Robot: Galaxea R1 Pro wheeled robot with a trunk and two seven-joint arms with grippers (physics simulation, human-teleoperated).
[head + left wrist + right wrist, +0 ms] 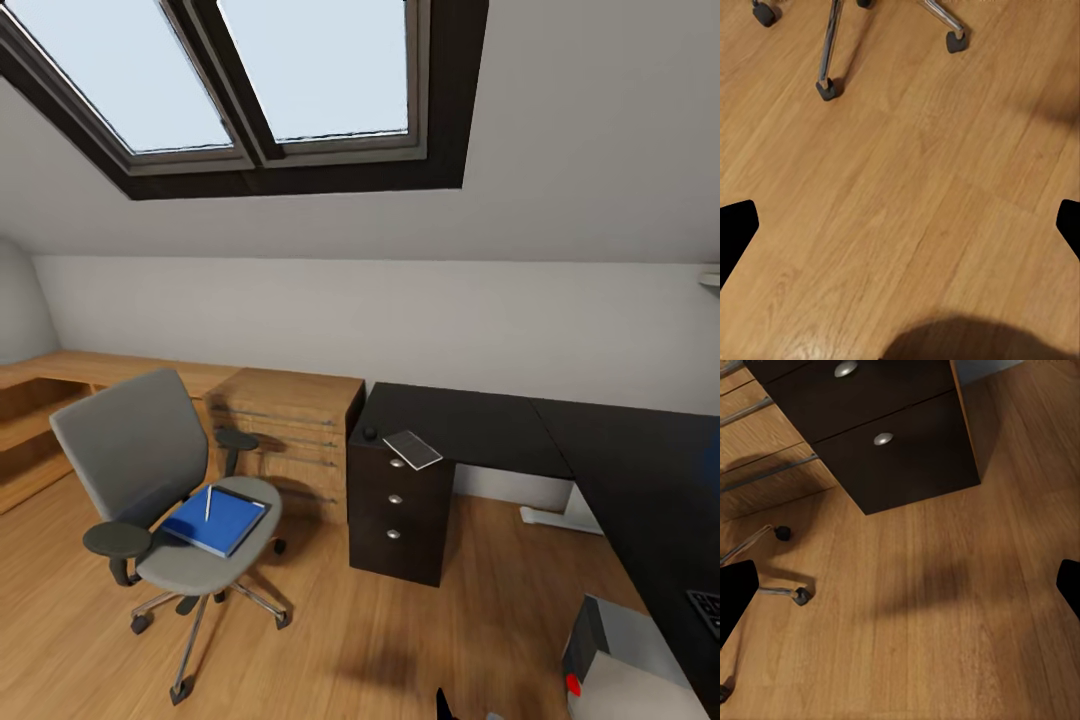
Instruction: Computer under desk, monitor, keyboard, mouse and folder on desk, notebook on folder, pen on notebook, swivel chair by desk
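in the head view, the swivel chair (165, 480) stands on the wood floor (330, 640) at the left, apart from the desk. the folder (215, 520) lies flat on its seat, with the pen (208, 503) lying across the folder. behind the chair is a low light-wood cabinet (290, 425). to its right the desk (470, 425) shows its black tabletop; above the 3-drawer unit (395, 515) sit the mouse (370, 433) and, just beside it, the notebook (412, 449). the keyboard (706, 610) shows at the far right edge. the left fingers (736, 232) are spread wide over bare floor, holding nothing; the right fingers (735, 592) likewise, near the drawer unit.
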